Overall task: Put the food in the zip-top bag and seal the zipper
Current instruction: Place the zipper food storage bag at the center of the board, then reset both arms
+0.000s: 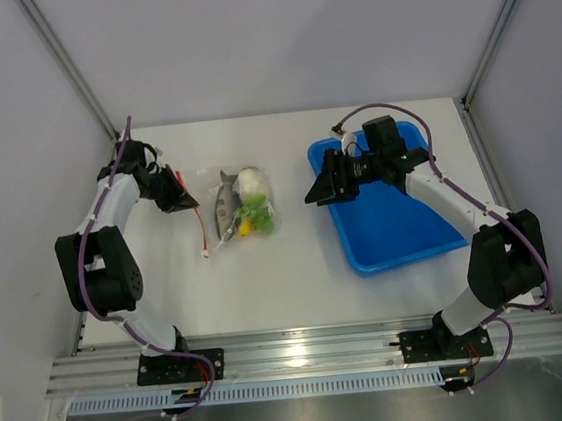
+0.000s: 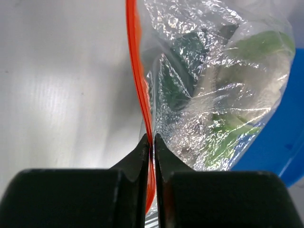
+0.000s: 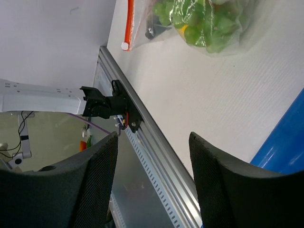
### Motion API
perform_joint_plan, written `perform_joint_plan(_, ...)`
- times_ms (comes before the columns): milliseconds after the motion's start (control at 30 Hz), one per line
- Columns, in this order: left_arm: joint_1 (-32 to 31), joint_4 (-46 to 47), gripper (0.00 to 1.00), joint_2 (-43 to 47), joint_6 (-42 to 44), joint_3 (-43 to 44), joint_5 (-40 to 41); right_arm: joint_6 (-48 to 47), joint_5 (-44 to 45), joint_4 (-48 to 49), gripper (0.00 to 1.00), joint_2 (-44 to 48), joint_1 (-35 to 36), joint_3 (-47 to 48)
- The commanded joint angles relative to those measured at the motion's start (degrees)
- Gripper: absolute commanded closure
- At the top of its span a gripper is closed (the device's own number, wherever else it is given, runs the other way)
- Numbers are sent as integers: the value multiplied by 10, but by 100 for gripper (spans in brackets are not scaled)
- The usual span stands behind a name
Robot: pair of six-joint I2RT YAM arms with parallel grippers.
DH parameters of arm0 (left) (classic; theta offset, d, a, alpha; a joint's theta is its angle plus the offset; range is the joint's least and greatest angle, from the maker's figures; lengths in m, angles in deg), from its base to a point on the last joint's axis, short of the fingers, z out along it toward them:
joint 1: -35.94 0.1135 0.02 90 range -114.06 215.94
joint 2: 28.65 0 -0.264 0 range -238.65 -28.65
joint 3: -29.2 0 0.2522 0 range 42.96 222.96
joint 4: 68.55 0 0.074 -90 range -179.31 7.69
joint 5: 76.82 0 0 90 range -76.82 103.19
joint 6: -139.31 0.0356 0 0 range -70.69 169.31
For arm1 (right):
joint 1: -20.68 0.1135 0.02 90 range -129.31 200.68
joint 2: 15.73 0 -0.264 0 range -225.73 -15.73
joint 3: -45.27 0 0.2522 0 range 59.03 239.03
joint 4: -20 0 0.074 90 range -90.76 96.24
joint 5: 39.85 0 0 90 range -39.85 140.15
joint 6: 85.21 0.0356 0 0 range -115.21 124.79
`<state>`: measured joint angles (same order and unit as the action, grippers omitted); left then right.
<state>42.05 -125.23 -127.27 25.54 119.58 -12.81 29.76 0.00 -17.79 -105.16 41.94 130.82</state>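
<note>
1. Left gripper (image 2: 153,142): jaws were pinched onto the zipper (image 2: 137,71).
2. Zip-top bag (image 2: 213,95): lay on the white table (image 2: 57,95) between the arms. It contained the food (image 1: 253,208), namely a grey fish and white, green and yellow pieces.
3. Right gripper (image 1: 319,191): jaws stood apart, holding nothing, over the left edge of the blue tray (image 1: 404,233).

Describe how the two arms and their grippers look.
The left arm and right arm have white links, bulky black joints and purple cables along them. The left gripper and right gripper are black with tapered fingers; the right's pads look finely textured.
</note>
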Motion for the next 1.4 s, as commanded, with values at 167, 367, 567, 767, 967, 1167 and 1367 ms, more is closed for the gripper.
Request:
perform_joint_plan(167,14,-19,75,-39,26,49,97,-4,-2,-2,36,35,5,-16)
perform_joint_plan(367,18,-38,48,-22,21,72,162,-20,21,-32,36,54,8,-18)
perform_joint_plan(567,16,-31,37,31,0,75,156,-26,37,-42,35,78,9,-26)
perform_joint_plan(767,-21,-1,37,120,-44,45,128,-26,88,-68,36,114,11,-36)
perform_joint_plan(967,-101,71,32,239,-99,-1,55,-32,241,-127,10,190,28,-44)
perform_joint_plan(1167,-168,142,1,328,-123,-66,-5,-3,404,-170,1,283,32,-88)
perform_joint_plan(1367,-221,204,1,454,-115,-164,-43,51,528,-186,1,405,41,-147)
